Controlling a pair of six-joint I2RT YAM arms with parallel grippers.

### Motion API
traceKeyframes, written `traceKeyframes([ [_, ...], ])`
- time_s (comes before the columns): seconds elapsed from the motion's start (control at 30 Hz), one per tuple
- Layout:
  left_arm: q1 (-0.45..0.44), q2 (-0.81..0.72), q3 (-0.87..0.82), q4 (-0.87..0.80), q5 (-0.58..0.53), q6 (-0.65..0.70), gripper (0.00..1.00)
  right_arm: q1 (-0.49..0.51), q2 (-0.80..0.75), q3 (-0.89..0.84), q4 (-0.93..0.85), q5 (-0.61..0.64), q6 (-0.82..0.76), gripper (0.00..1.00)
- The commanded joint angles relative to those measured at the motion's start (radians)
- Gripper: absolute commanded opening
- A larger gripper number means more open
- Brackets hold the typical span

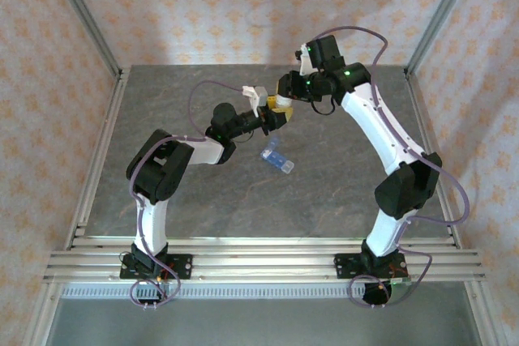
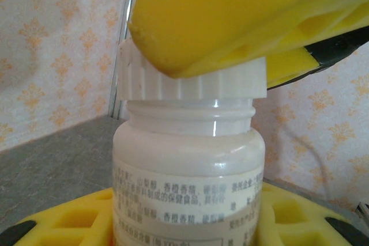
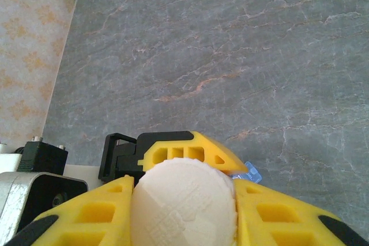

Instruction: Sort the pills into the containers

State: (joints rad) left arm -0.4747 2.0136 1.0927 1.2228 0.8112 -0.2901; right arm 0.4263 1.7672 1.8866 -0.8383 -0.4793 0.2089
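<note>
Grey marbled tbl (image 1: 324,208) — floral-print walls (image 1: 243,6)

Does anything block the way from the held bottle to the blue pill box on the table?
Yes: the white cap is on the bottle, with the right end effector around it. Nothing visible lies on the table between bottle and pill box.

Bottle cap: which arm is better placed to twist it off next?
Right. The right pincer clasps the white cap from both sides, while the left pincer grips the bottle body below, so left is probably best used to brace.
</note>
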Motion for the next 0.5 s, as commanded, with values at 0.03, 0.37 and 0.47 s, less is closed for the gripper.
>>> traceKeyframes([
  [0.03,0.006,-0.053,0.022,0.058,0.025,-0.007,0.00,0.004,-0.047,-0.048,0.062,0.026,-0.068,0.25],
  [0.37,0.006,-0.054,0.032,0.058,0.032,-0.018,0.00,0.005,-0.169,-0.277,0.262,0.051,-0.168,0.24],
  [0.47,0.006,-0.055,0.033,0.058,0.030,-0.020,0.00,0.004,-0.150,-0.270,0.235,0.050,-0.157,0.24],
])
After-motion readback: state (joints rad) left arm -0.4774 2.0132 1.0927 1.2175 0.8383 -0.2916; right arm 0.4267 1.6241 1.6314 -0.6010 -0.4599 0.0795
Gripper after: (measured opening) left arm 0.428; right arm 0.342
